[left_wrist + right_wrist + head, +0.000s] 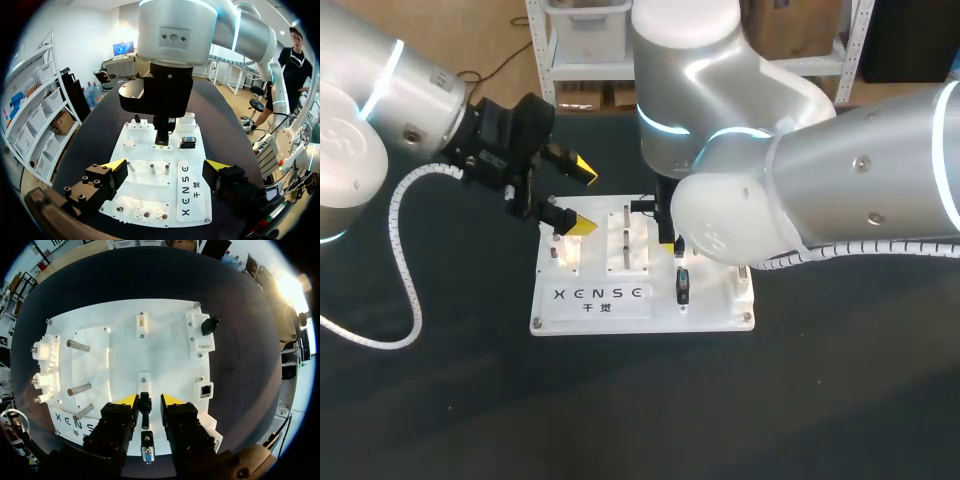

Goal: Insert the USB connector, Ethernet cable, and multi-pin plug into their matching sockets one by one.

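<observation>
The left gripper (166,166) holds its jaws spread wide with nothing in them, above the near end of the white board (145,187). Farther ahead, a black plug (145,407) sits at the right gripper (150,400). I cannot tell if it is pinched, and a plug with pins (147,452) lies under that gripper.

Bright overhead light: glare bleaches the board (650,275) left of centre (head view); the dark desk (620,420) reflects little.
</observation>
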Controlling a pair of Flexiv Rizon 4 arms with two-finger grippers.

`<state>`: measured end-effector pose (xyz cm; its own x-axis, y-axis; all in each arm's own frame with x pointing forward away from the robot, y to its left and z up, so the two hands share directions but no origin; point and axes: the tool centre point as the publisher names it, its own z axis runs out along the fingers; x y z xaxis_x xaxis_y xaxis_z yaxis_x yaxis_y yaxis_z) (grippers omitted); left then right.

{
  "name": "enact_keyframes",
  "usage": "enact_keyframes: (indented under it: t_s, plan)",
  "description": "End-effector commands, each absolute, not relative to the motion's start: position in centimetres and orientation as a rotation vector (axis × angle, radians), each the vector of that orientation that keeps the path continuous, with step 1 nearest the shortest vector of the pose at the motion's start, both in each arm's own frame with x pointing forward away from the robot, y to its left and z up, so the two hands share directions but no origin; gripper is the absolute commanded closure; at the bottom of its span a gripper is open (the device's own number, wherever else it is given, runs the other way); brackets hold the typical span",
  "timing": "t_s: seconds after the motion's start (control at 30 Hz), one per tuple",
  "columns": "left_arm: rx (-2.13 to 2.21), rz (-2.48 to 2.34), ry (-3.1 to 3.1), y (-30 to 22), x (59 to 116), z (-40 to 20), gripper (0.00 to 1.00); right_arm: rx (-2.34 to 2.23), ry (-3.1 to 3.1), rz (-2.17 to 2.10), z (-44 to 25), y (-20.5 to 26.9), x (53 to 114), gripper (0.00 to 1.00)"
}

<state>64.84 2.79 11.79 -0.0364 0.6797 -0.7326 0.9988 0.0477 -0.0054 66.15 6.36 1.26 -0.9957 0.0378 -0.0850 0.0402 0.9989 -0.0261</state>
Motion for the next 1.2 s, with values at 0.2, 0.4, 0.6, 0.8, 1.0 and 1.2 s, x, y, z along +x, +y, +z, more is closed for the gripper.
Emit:
enact_keyframes:
  t_s: [0.2,0.4,0.6,0.8,1.0,1.2]
  plan:
    - [1.688,-0.742,1.772,2.8,64.9,11.7,0.0,0.033,3.025,-0.012,2.9,6.2,66.2,1.0]
    - [1.688,-0.742,1.772,2.8,64.9,11.7,0.0,0.027,2.99,0.009,4.5,5.0,65.9,1.0]
    - [1.688,-0.742,1.772,2.8,64.9,11.7,0.0,0.049,2.976,-0.012,4.8,2.7,65.6,1.0]
    - [1.688,-0.742,1.772,2.8,64.9,11.7,0.0,0.097,2.975,-0.045,4.3,0.8,65.9,1.0]
    - [1.688,-0.742,1.772,2.8,64.9,11.7,0.0,0.119,2.975,-0.062,4.1,-0.3,66.2,1.0]
    - [1.688,-0.742,1.772,2.8,64.9,11.7,0.0,0.133,2.98,-0.081,3.6,-0.9,66.4,1.0]
